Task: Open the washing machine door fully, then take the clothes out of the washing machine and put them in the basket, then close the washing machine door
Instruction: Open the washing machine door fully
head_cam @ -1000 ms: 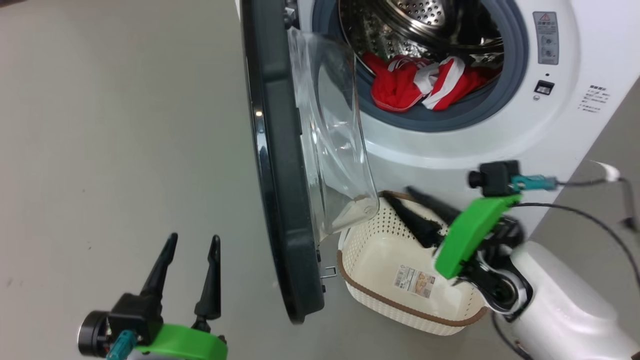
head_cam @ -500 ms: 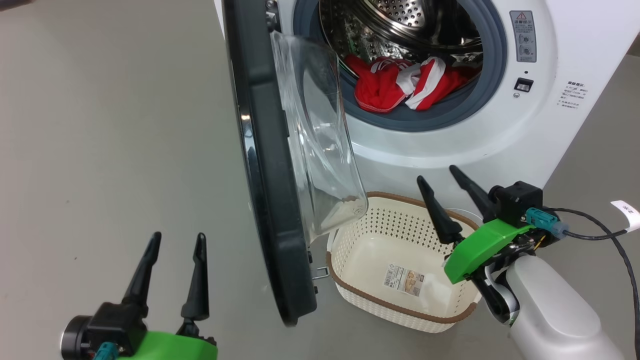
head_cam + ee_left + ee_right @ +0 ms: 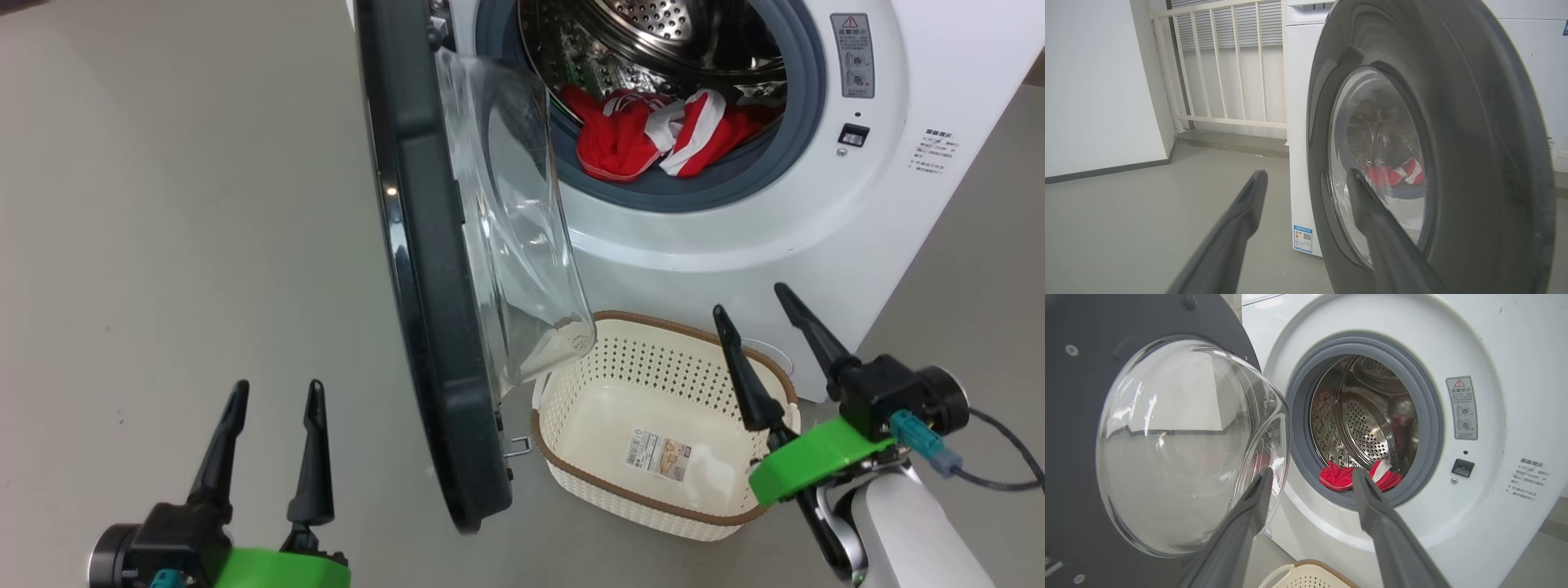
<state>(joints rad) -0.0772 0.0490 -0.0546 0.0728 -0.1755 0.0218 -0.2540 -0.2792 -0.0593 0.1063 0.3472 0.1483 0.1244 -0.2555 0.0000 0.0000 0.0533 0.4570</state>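
While the head camera has shifted a little since a second ago, the left gripper (image 3: 277, 385) hangs as before at the lower left over the bare grey floor (image 3: 163, 204), its two long dark fingers parted and empty. In its wrist view those fingers (image 3: 1241, 220) point at the outer face of the large round door with the glossy black rim (image 3: 424, 286), which stands swung out, edge-on to the head, its bulging clear glass bowl (image 3: 514, 245) facing the drum. To the right, the bright red garments with white stripes (image 3: 653, 135) lie in the steel perforated drum of the big white front-loading washer (image 3: 718, 237), at the lip of its grey rubber ring. Below, on the floor just before the machine, sits the small cream-white perforated plastic basket with the brown woven-look rim (image 3: 653, 320), holding nothing but its sticker. A second ago the right gripper (image 3: 749, 298) lay across the basket, fingers aimed left at the glass; now it stands at the basket's right end, fingers spread, gripping nothing, pointing up at the washer front. Its wrist view shows the clothes (image 3: 1355, 477) behind its right fingertip.
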